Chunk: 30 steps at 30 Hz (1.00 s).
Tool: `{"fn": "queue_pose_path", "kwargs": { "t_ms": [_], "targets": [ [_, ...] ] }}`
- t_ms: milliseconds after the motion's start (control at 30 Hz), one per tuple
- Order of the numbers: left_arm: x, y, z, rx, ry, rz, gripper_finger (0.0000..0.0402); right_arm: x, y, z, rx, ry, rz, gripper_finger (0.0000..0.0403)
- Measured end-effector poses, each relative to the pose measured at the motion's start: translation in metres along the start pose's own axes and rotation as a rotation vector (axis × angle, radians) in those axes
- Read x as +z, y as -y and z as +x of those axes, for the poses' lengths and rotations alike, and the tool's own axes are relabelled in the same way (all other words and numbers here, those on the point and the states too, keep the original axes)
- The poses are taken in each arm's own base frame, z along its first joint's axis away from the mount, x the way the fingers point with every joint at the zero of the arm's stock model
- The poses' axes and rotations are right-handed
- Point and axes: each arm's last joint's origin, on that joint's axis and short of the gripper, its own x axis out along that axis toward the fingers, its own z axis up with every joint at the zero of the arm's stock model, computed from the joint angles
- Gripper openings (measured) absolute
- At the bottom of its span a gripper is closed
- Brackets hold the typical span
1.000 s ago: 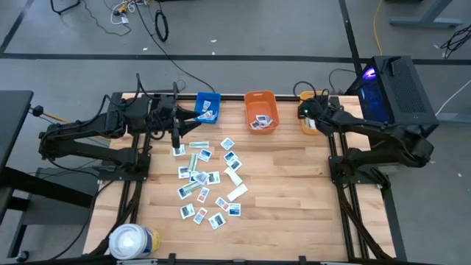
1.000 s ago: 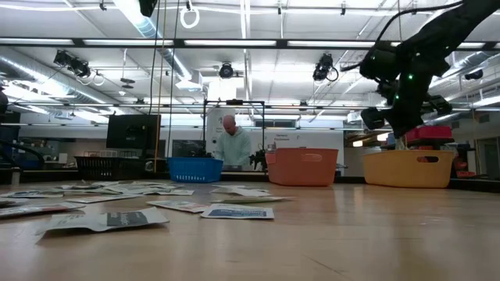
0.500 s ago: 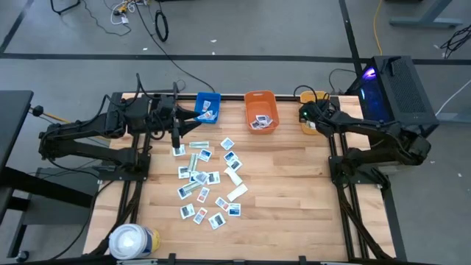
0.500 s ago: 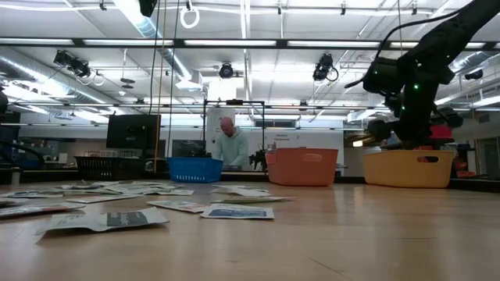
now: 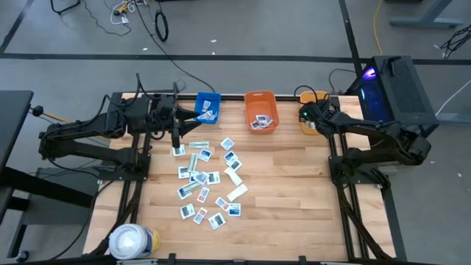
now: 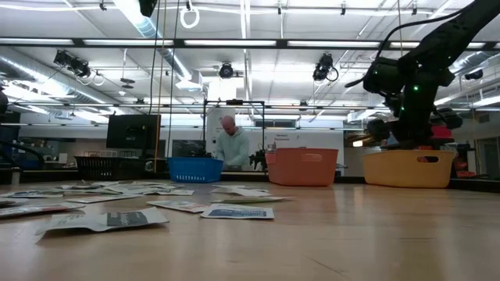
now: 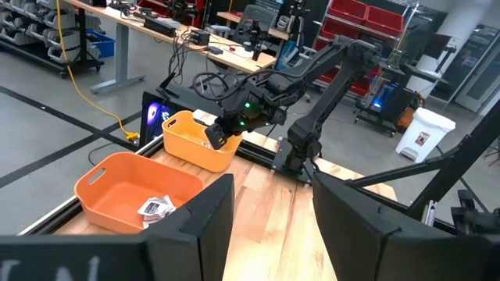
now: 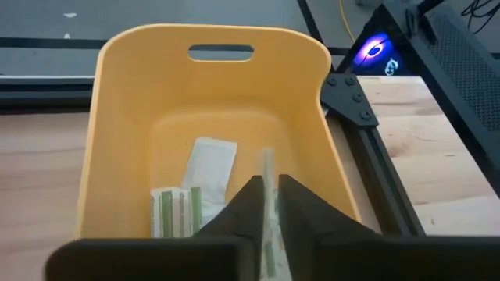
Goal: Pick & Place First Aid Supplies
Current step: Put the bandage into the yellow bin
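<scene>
Several first aid packets [image 5: 206, 180] lie flat and scattered on the wooden table's middle left. My right gripper [image 8: 268, 187] hangs over the inside of the yellow bin [image 8: 125, 140] at the far right and is just opening around a pale greenish strip [image 8: 267, 168]. A white packet [image 8: 209, 165] and green strips [image 8: 176, 212] lie on the bin's floor. My left gripper [image 7: 269, 234] waits raised beside the blue bin [image 5: 207, 107], open, with nothing between its fingers. My right gripper is letting go of the pale greenish strip between its two fingers [image 8: 248, 204]. The strip stands edge-on in the gap, and its free end [image 8: 266, 160] sticks out past the fingertips. The fingers slant downward into the yellow bin. The strip hangs above the packets on the bin's floor.
An orange bin [image 5: 260, 110] with a few packets stands between the blue and yellow bins along the far edge. A large white-lidded tub [image 5: 132, 241] sits at the near left corner. Bare wood lies right of the scattered packets. A person [image 6: 231, 144] stands beyond the table.
My right gripper has sunk toward the yellow bin with the strip, then begun to open over it.
</scene>
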Motion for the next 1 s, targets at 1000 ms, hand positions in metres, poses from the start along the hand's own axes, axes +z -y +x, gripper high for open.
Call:
{"fn": "queue_pose_path", "kwargs": {
  "t_ms": [1000],
  "targets": [
    [0.000, 0.000, 0.000, 0.000, -0.001, 0.000, 0.0179, -0.017, -0.041, -0.106, 1.152, 0.019, -0.441, 0.0165]
  ]
}}
